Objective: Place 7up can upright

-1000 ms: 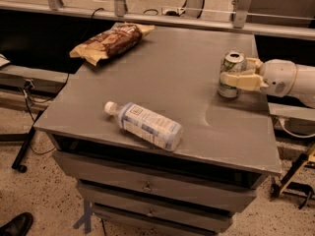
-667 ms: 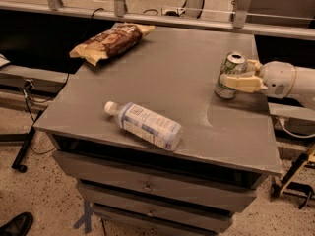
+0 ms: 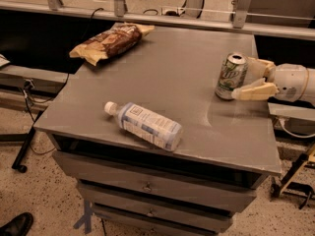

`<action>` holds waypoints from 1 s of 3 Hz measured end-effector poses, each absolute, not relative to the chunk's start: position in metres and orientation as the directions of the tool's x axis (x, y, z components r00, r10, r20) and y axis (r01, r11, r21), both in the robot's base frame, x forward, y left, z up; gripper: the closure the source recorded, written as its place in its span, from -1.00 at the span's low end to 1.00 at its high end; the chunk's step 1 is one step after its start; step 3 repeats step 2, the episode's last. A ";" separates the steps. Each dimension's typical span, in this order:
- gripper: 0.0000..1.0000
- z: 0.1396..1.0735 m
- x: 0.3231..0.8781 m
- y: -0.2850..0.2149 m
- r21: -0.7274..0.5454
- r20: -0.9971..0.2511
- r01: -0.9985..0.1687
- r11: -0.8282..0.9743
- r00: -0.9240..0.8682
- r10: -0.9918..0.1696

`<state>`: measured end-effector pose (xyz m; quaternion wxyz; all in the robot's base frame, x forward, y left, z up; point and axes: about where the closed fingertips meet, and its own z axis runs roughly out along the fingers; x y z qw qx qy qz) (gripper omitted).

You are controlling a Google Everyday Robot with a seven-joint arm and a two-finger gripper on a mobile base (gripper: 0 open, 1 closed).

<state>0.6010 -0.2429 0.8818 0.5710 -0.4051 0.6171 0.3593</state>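
The gripper (image 3: 243,78) reaches in from the right edge of the table (image 3: 197,58), its two fingers (image 3: 257,89) spread wide. The can (image 3: 231,76) stands upright at their tips. The near finger touches the can low on its side; the far one sits just beside it, so nothing is clamped. Left of the can and nearer the front, a plastic bottle (image 3: 146,126) lies on its side. Far left of the can, at the back, lies a snack bag (image 3: 109,42).

Grey drawer cabinet (image 3: 187,68), top surface: clear plastic water bottle (image 3: 145,125) lying on its side (white cap pointing left); crumpled brown snack bag (image 3: 110,42) at far-left corner; black shoe (image 3: 17,225) on floor.
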 end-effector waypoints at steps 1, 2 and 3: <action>-1.00 0.905 0.580 -0.289 -0.101 -0.983 -0.888 0.449 0.019 -0.183; -1.00 0.928 0.555 -0.334 -0.160 -0.970 -0.844 0.512 0.039 -0.238; -1.00 0.928 0.555 -0.334 -0.160 -0.970 -0.844 0.512 0.039 -0.238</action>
